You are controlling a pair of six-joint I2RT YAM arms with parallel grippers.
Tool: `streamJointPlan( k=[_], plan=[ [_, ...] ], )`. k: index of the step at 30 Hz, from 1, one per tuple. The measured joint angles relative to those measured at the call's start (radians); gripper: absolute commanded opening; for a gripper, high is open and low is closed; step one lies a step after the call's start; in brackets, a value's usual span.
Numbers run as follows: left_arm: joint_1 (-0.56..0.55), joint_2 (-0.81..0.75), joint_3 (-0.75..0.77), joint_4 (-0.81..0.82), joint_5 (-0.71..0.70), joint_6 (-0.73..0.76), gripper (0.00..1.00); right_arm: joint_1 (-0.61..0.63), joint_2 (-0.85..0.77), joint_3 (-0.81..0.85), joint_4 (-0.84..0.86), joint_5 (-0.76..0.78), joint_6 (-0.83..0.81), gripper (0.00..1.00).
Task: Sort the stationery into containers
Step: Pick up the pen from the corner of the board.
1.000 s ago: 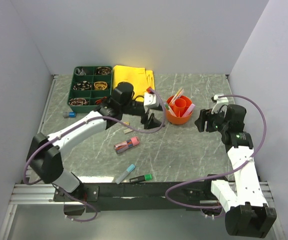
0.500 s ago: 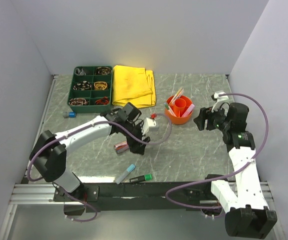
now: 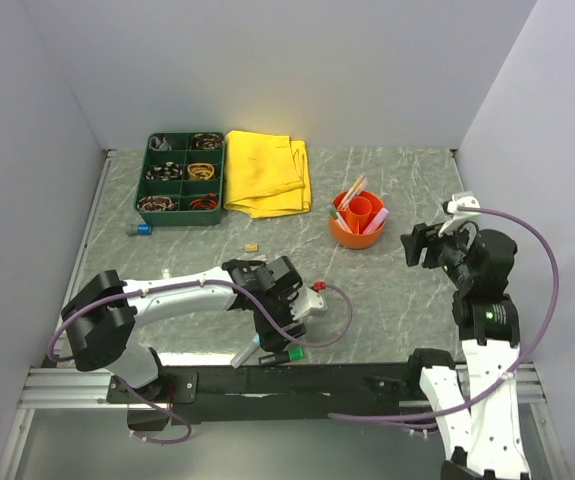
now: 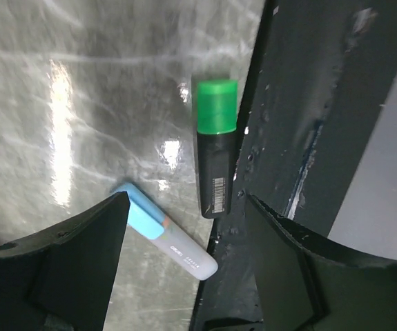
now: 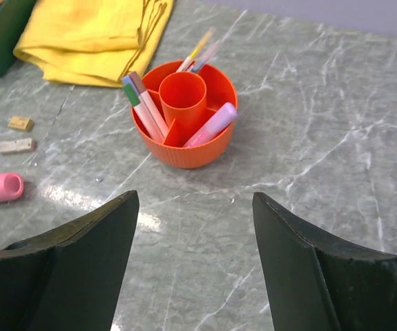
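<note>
The left gripper (image 4: 184, 207) has its jaws spread wide and holds nothing. It hangs over the table's (image 4: 81, 83) near edge, above a green-capped marker (image 4: 214, 148) and a blue-capped highlighter (image 4: 163, 231). The right gripper (image 5: 195, 200), jaws likewise apart and empty, faces the orange pot (image 5: 184, 155), which holds several pens (image 5: 146, 103).

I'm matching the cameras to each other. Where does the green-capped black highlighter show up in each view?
Top external: the green-capped highlighter lies low in the picture, just left of centre.
Left wrist: upper middle, green cap pointing up.
Right wrist: not in it.
Shared landmark: the blue-capped marker lies just to its left in the top view and lower left of it in the left wrist view.
</note>
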State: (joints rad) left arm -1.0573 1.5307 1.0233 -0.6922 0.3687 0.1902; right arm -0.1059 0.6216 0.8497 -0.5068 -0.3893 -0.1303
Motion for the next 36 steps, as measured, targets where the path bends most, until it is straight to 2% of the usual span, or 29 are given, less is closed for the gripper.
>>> streamJointPlan(
  k=[5, 14, 21, 33, 34, 36],
  plan=[
    [-0.062, 0.000, -0.022, 0.030, -0.088, -0.063, 0.77, 0.000, -0.065, -0.001, -0.027, 0.043, 0.015, 0.76],
    [-0.187, 0.076, -0.013, 0.120, -0.227, -0.137, 0.75, -0.002, -0.106, -0.002, -0.049, 0.101, 0.048, 0.77],
    [-0.224, 0.116, -0.008, 0.151, -0.278, -0.183, 0.72, -0.006, -0.124, -0.007, -0.058, 0.118, 0.048, 0.77],
    [-0.233, 0.175, -0.008, 0.200, -0.343, -0.224, 0.59, -0.006, -0.148, -0.027, -0.093, 0.118, 0.048, 0.77],
    [-0.237, 0.175, -0.008, 0.203, -0.345, -0.227, 0.57, -0.006, -0.148, -0.027, -0.093, 0.118, 0.048, 0.77],
    [-0.247, 0.175, -0.012, 0.214, -0.352, -0.230, 0.42, -0.006, -0.148, -0.027, -0.093, 0.118, 0.046, 0.77]
  ],
)
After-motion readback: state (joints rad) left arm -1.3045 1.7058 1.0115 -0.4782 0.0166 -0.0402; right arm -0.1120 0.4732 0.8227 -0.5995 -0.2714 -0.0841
